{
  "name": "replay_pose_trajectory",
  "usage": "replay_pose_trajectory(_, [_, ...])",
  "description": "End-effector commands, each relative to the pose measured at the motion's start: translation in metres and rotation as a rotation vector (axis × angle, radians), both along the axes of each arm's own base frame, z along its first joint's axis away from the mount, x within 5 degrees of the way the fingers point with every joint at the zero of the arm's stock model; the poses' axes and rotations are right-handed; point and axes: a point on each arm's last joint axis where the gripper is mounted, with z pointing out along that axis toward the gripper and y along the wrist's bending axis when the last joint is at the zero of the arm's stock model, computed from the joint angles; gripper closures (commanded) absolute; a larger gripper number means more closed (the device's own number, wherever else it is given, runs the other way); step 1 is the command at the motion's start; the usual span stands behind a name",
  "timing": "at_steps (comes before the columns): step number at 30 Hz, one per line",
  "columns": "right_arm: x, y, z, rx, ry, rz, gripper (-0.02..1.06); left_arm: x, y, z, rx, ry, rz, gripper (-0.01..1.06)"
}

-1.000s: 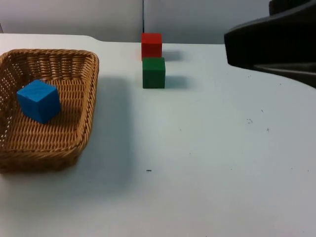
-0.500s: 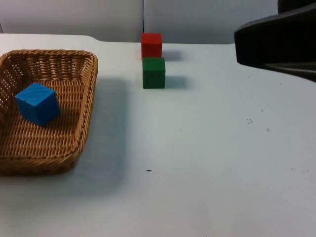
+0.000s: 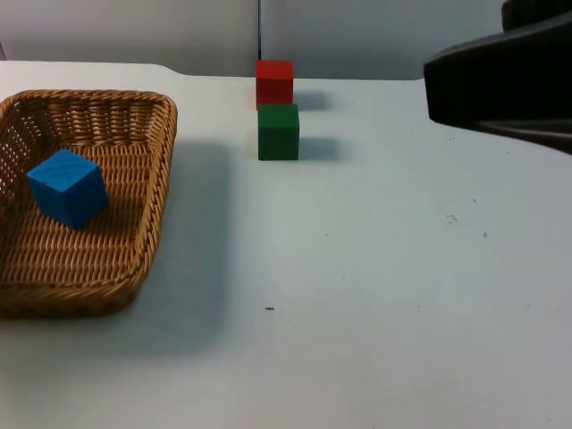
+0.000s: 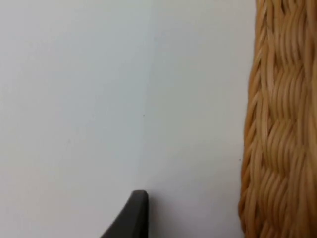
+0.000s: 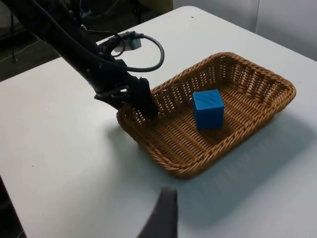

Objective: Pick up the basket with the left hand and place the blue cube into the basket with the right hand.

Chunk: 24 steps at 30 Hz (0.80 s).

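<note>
Right wrist view: blue cube (image 5: 208, 109) already sits inside the wicker basket (image 5: 267, 106).
We see the left gripper (image 5: 143, 104) clamped on the basket's short-end rim; the right gripper (image 5: 161, 213), grip unreadable, hangs back, well apart.

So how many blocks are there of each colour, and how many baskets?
Blue cube: 1, inside the basket
Red cube: 1
Green cube: 1
Basket: 1
Total: 4 things
</note>
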Motion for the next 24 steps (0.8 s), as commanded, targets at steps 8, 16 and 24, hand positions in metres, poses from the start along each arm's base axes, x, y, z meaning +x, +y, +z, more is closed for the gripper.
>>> replay_pose_trajectory(8, [-0.001,0.0,0.001,0.008,-0.014,0.003,0.27,0.016,-0.004,0.058,-0.046,-0.16,-0.013,0.07])
replay_pose_trajectory(16, [0.0,0.0,0.004,0.033,-0.038,-0.009,0.27,0.0,-0.007,0.162,0.099,-0.444,-0.007,0.07])
replay_pose_trajectory(24, [0.002,0.0,0.008,0.052,-0.094,-0.014,0.27,-0.082,-0.033,0.267,0.284,-0.736,0.034,0.07])
